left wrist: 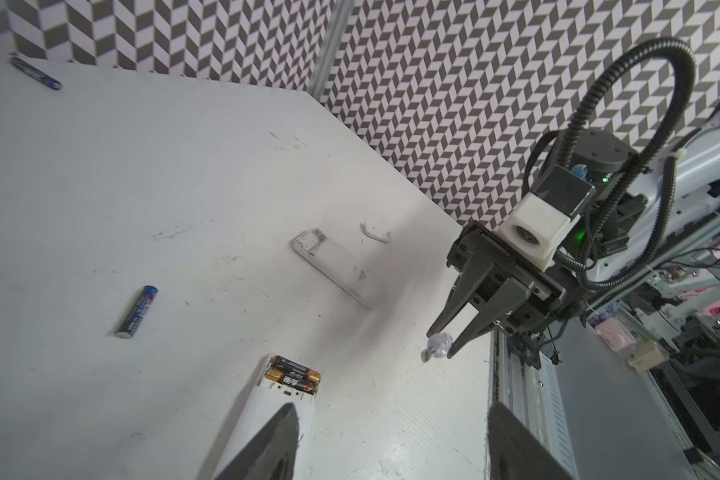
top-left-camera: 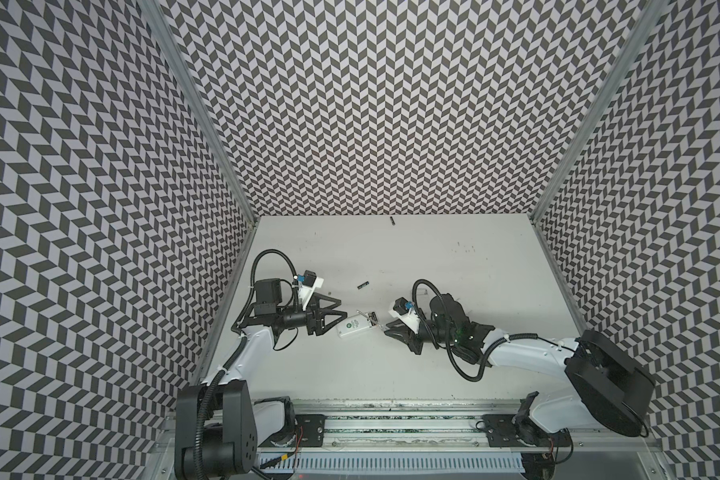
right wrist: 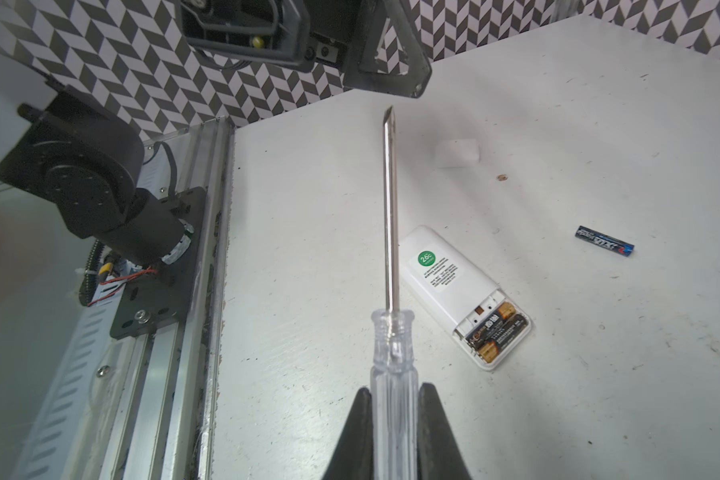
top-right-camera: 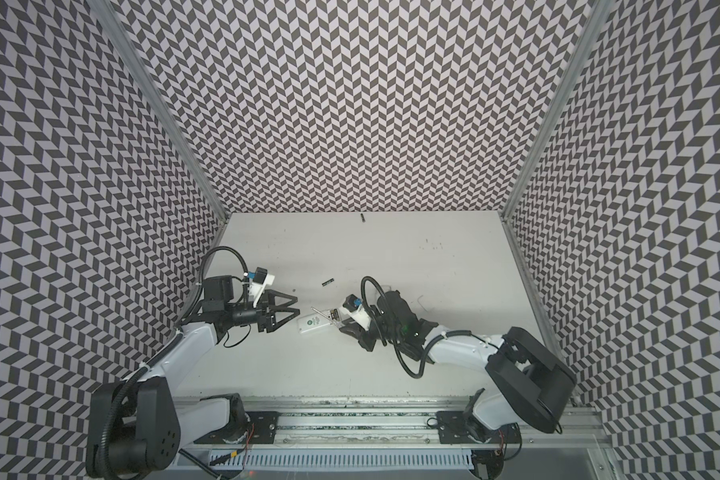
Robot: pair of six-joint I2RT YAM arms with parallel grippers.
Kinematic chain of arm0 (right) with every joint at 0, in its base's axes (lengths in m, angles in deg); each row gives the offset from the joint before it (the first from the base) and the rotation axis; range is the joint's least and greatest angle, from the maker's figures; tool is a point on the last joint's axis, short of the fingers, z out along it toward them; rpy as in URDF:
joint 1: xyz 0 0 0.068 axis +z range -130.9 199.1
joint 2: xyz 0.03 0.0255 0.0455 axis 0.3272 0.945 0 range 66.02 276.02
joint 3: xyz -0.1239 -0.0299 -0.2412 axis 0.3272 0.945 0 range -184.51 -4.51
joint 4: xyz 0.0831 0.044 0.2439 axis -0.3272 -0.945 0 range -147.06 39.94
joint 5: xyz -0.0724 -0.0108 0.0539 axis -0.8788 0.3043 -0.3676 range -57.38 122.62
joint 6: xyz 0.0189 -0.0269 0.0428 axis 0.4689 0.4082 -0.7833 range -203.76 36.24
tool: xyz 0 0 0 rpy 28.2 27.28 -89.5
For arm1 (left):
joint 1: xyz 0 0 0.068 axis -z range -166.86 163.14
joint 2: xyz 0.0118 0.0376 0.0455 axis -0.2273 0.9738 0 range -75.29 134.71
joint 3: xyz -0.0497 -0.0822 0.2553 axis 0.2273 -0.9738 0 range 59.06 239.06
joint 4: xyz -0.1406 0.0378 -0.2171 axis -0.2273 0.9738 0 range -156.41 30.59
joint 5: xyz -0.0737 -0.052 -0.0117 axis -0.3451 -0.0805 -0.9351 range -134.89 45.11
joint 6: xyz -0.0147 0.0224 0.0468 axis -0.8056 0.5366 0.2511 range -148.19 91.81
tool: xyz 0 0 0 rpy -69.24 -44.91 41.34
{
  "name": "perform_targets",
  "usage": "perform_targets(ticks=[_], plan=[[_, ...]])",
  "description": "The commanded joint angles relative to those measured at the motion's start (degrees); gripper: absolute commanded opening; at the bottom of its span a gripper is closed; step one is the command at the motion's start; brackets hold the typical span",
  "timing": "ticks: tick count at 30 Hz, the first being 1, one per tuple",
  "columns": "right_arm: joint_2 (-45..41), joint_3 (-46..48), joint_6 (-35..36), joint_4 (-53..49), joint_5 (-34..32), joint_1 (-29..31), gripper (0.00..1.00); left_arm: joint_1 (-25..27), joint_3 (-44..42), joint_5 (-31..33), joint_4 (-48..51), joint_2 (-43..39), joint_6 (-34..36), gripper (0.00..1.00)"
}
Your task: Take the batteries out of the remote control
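broadly, a white, scuffed flat tabletop (top-left-camera: 391,374) fills the floor of the patterned booth, with both black-and-white arms reaching toward its middle. the left gripper (top-left-camera: 341,307) hangs low just beside the near end of the remote, its black jaws spread wide with nothing between them; from the left wrist view one finger (left wrist: 275,440) overlaps the remote's end, and i cannot tell whether it touches. the right gripper (right wrist: 393,399) has its jaws pinching the handle of a thin screwdriver (right wrist: 390,208) with a clear plastic handle and a long steel shaft, whose flat tip points out over the table toward the left arm. between the two grippers lies the white, slim rectangular plastic remote control (right wrist: 445,282), back side up with a round green sticker, its cover off and the battery bay open at the end nearer the right gripper. another white flat shell (left wrist: 333,266) with an open recess at one end rests farther off, close to the right arm, and a small curved white strip (left wrist: 375,232) sits near it. two black cylinder batteries with gold-copper ends (right wrist: 495,332) sit side by side in the open bay. a dark blue-black loose battery (top-left-camera: 363,285) lies on the table just beyond the remote, and a second loose battery (top-left-camera: 391,220) lies well apart by the back wall.
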Motion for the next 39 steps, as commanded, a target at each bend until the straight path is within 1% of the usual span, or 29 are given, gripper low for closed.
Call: perform_targets(ticks=[1, 3, 5, 8, 10, 12, 13, 15, 16, 20, 21, 23, 25, 27, 29, 30, 32, 34, 35, 37, 39], plan=[[0.2, -1.5, 2.2, -0.1, 0.5, 1.2, 0.0, 2.7, -0.8, -1.9, 1.1, -0.4, 2.6, 0.71], [-0.1, -0.7, 3.0, 1.0, 0.8, 1.8, 0.0, 4.7, -1.4, -0.3, -0.6, -0.5, 1.5, 0.71], [0.2, -0.4, 3.3, 2.3, 1.2, 2.0, 0.0, 7.2, -2.9, 2.4, -5.0, -0.9, -3.1, 0.7], [1.3, -2.7, 3.0, -1.0, 1.1, 2.2, 0.0, 9.2, -3.2, 3.3, -5.8, -1.1, -3.9, 0.63], [1.1, -2.5, 2.9, -0.7, 0.6, 2.2, 0.0, 9.6, -3.8, 3.4, -6.5, -1.3, -5.1, 0.56], [0.8, -1.2, 3.0, 1.7, 0.5, 2.3, 0.0, 10.2, -4.7, 4.4, -8.9, -1.7, -7.9, 0.51], [1.0, -1.2, 2.9, 2.1, 0.5, 2.3, 0.0, 10.4, -4.8, 4.5, -9.1, -1.8, -8.0, 0.48], [1.6, -2.8, 2.3, 0.2, 0.5, 2.3, 0.0, 10.5, -4.6, 3.6, -8.7, -1.6, -7.3, 0.35], [1.8, -3.4, 1.8, -0.6, 0.5, 2.4, 0.0, 10.5, -4.6, 3.7, -8.5, -1.6, -7.2, 0.31], [2.0, -2.2, 1.7, 1.9, 0.9, 2.7, 0.0, 11.1, -5.8, 4.5, -12.2, -1.9, -11.1, 0.2], [2.4, -2.4, 1.7, 1.9, 0.9, 2.8, 0.0, 11.3, -5.8, 4.3, -12.4, -2.0, -11.2, 0.18], [2.7, -3.6, 1.4, 0.1, 0.6, 3.0, 0.0, 11.1, -5.1, 3.9, -10.7, -1.8, -9.3, 0.08], [2.2, -3.2, 1.1, 0.5, 0.3, 3.0, 0.0, 11.1, -5.0, 4.2, -9.8, -1.8, -8.9, 0.0], [1.7, -1.7, 1.0, 2.6, 0.0, 3.1, 0.0, 11.2, -5.7, 4.4, -11.5, -2.4, -10.5, 0.0], [1.6, -1.6, 0.4, 2.4, -0.7, 3.0, 0.0, 11.0, -5.5, 3.8, -11.1, -2.7, -9.3, 0.0], [1.5, -2.1, -0.1, 1.2, -1.1, 3.0, 0.04, 10.7, -4.8, 3.3, -9.5, -2.6, -7.9, 0.0], [0.6, -2.2, -1.9, -0.4, -3.0, 3.0, 0.19, 9.9, -4.0, 2.9, -7.8, -2.5, -7.2, 0.0], [-0.9, -0.2, -2.8, 1.2, -4.6, 2.9, 0.33, 9.6, -4.7, 2.7, -9.4, -3.2, -8.0, 0.0], [-2.0, 1.1, -3.5, 3.0, -5.3, 2.7, 0.38, 9.7, -5.2, 2.5, -10.8, -3.7, -8.8, 0.0], [-4.0, 2.9, -6.2, 5.6, -6.9, 2.0, 0.43, 9.2, -4.8, 2.3, -11.1, -3.8, -9.5, 0.0], [-6.2, 3.1, -9.5, 6.0, -8.0, 1.1, 0.44, 7.5, -3.4, 1.6, -10.6, -3.4, -11.0, 0.0]])
